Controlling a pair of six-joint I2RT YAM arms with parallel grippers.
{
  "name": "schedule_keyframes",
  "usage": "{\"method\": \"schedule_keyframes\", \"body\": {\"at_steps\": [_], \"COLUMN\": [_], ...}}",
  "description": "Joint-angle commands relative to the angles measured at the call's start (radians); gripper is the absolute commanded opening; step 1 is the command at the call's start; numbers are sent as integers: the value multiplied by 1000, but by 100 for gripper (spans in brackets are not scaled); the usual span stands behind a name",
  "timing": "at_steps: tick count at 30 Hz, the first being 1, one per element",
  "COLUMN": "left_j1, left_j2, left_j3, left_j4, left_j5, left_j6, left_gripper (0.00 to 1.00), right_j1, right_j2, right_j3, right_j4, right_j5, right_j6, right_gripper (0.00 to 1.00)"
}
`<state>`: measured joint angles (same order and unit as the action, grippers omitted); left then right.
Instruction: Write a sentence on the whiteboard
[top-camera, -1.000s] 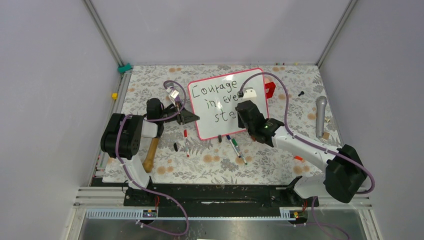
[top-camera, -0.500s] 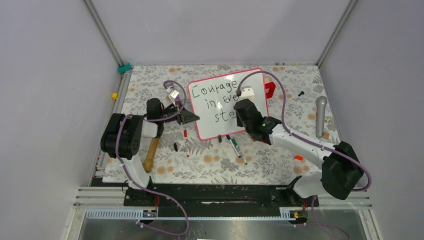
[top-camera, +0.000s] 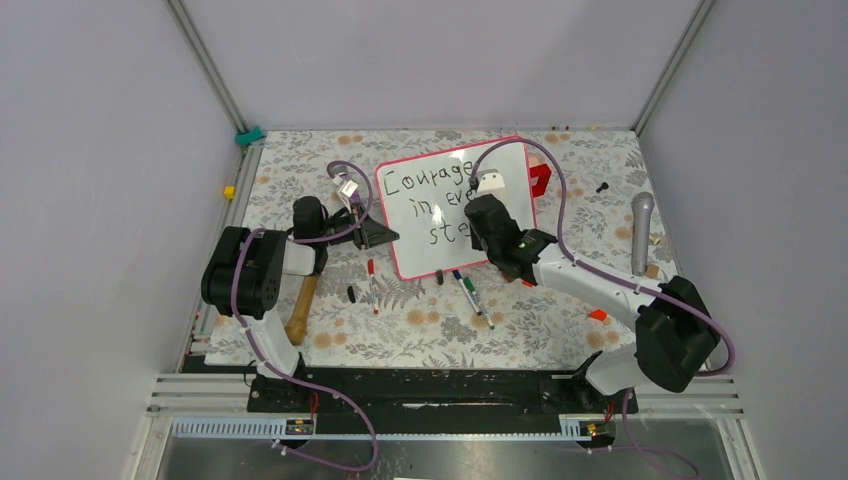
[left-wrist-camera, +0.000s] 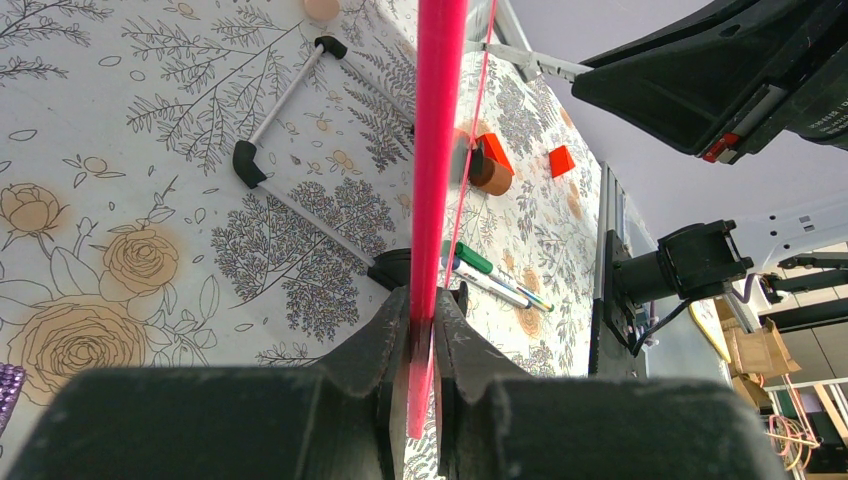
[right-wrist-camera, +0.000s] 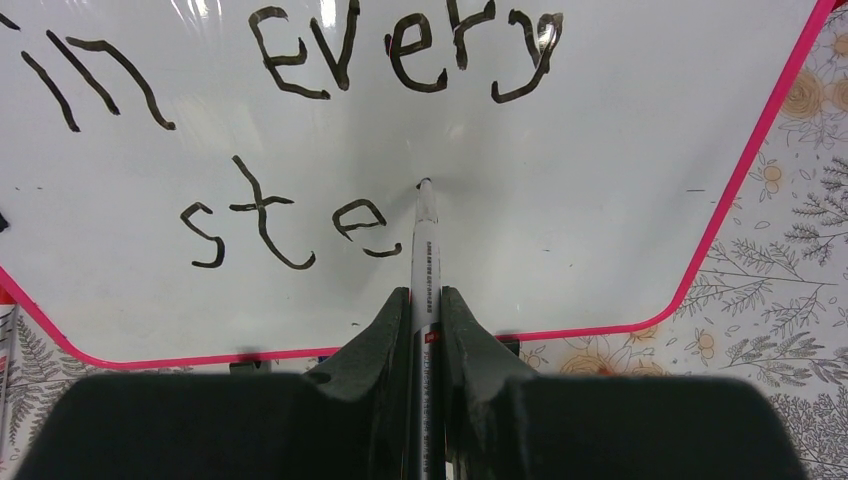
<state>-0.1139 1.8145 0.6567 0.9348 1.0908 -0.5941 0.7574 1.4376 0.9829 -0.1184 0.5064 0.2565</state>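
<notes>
From above, the whiteboard (top-camera: 415, 255) lies slightly askew toward the far middle of the table (top-camera: 420, 335), and the sentence (top-camera: 432, 205) on it runs "Courage in every ste", so by my reading the last word lacks its final letter. The left claw (top-camera: 383, 237) sits at the board's left edge and the right claw (top-camera: 478, 236) hangs over the lower right part of the writing. Loose pens (top-camera: 468, 288) lie just off the board's near edge, a small red block (top-camera: 541, 180) sits at its far right corner, and a microphone (top-camera: 642, 232) lies well apart near the table's right edge. From the left wrist, the board's pink frame shows edge-on. The jaws are nearly closed and pinch it, a grip that looks meant to stop the board sliding under the pen's push. From the right wrist, the jaws are clamped tight on a black marker (right-wrist-camera: 425, 255). It points straight ahead, with its tip on or just at the white surface immediately right of the "e", below "every". That is where the downstroke of a "p" would begin, and there is bare board to the right for it. The stroke likely needs light, even pressure, because a hard push could skid the board against the other grip.
</notes>
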Motion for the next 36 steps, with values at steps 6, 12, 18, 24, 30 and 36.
{"method": "schedule_keyframes", "body": {"at_steps": [6, 12, 18, 24, 30, 36], "left_j1": [-10, -10, -10, -10, -9, -10], "left_j2": [-11, -12, -12, -12, -13, -12], "left_j3": [2, 2, 2, 2, 0, 0], "left_j4": [-46, -46, -45, -46, -47, -47], "left_j5": [-45, -44, -45, -45, -45, -45], "left_j6": [31, 31, 31, 32, 33, 33], "left_gripper": [0, 0, 0, 0, 0, 0], "right_j1": [-12, -19, -25, -28, -28, -28], "right_j2": [16, 5, -11, -28, -38, -46], "right_j3": [51, 42, 19, -5, -26, -40], "right_j4": [7, -6, -11, -15, -27, -16], "right_j5": [86, 100, 101, 90, 79, 37], "right_j6": [-8, -1, 8, 13, 18, 27], "right_gripper": [0, 0, 0, 0, 0, 0]}}
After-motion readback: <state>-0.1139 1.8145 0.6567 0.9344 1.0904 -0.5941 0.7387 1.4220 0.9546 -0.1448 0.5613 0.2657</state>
